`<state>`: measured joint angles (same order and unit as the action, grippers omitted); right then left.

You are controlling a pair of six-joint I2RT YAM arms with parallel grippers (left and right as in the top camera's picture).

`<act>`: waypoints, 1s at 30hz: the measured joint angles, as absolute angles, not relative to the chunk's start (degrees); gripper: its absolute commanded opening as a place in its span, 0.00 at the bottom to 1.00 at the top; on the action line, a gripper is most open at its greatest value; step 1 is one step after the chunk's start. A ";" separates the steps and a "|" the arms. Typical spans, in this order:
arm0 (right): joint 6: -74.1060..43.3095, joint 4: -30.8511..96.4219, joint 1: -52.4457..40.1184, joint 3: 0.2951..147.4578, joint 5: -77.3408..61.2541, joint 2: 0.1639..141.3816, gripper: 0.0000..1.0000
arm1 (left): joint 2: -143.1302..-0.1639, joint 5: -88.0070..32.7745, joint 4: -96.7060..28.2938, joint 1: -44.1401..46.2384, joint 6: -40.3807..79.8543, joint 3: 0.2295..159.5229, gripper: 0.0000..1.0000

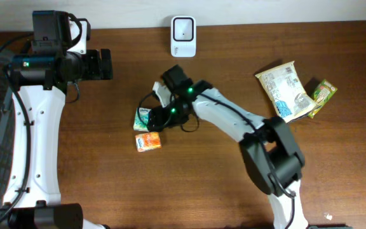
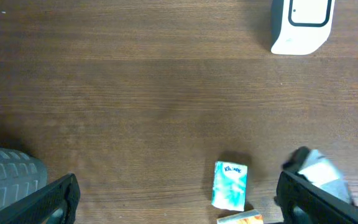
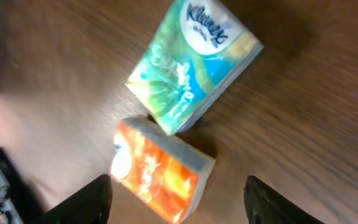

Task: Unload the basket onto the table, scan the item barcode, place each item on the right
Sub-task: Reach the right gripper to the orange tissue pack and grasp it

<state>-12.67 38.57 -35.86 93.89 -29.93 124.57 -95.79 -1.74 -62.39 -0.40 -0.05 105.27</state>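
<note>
The teal tissue pack (image 3: 194, 65) lies flat on the table (image 1: 335, 165), left of centre, its near corner touching the orange tissue pack (image 3: 160, 169). My right claw (image 3: 179, 190) hangs over both, fingers spread, pinching nothing. My left claw (image 2: 179, 186), far left, gapes wide and empty. The scanner (image 1: 183, 35) stands at the far edge.

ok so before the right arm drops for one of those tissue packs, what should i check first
1. Right gripper open and empty: ok.
2. Teal plastic-wrapped tissue pack clear of the orange plastic-wrapped tissue pack: not ok, their corners meet in the right wrist view.
3. Barcode side known: cannot tell, none shows on either pack.
4. White box-shaped scanner unobstructed: ok.
5. Left gripper open and apart from the packs: ok.
</note>
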 measured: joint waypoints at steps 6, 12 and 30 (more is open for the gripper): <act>3.14 37.23 -41.95 94.63 -19.38 125.84 0.56 | -95.79 -1.74 -62.37 -0.40 -0.05 105.27 0.99; 10.81 37.23 -45.69 94.63 -14.57 125.86 0.25 | -95.79 -1.74 -62.39 -0.40 -0.05 105.27 0.99; -19.16 55.18 -22.15 99.13 -16.43 126.82 0.22 | -95.79 -1.74 -62.37 -0.40 -0.05 105.27 0.99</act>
<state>-19.16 55.18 -22.15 99.13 -16.43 126.82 -95.79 -1.74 -62.37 -0.40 -0.05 105.27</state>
